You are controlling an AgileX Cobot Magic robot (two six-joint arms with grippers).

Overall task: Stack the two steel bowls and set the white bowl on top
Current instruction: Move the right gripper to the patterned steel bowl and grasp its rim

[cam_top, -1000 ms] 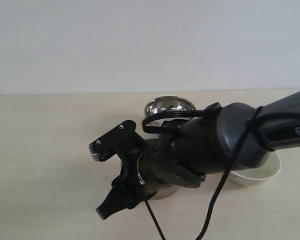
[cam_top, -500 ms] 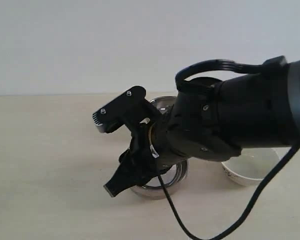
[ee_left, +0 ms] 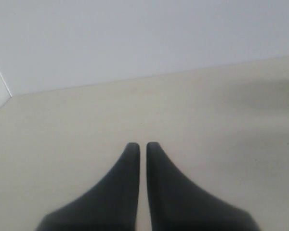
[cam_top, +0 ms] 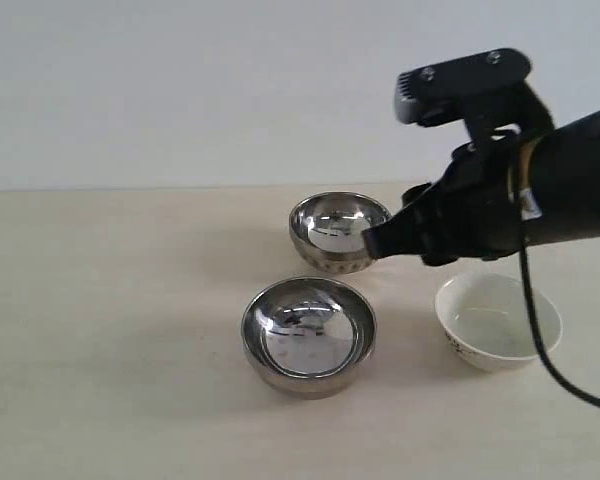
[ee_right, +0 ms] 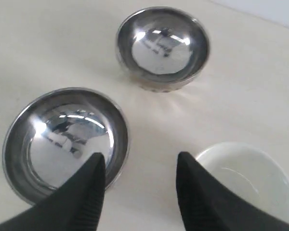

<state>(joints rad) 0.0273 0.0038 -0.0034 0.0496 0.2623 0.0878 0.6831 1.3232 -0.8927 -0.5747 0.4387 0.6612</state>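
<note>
Two steel bowls stand apart on the table. The ribbed steel bowl [cam_top: 340,232] [ee_right: 162,45] is farther back and the smooth steel bowl [cam_top: 308,335] [ee_right: 62,142] is nearer the front. To their right sits the white bowl [cam_top: 498,320] [ee_right: 245,178]. All three are upright and empty. My right gripper [cam_top: 392,170] [ee_right: 139,159] hangs open and empty above the table, between the smooth bowl and the white bowl, touching neither. The left wrist view has my left gripper [ee_left: 142,145] shut on nothing over bare table, and it is outside the exterior view.
The tabletop [cam_top: 110,330] is pale beige with a plain light wall [cam_top: 180,90] behind it. The right arm's black cable [cam_top: 535,330] dangles across the white bowl's side in the exterior view.
My right arm has lifted and swung right, away from the smooth steel bowl, which it covered before. That bowl now stands uncovered on the table.
</note>
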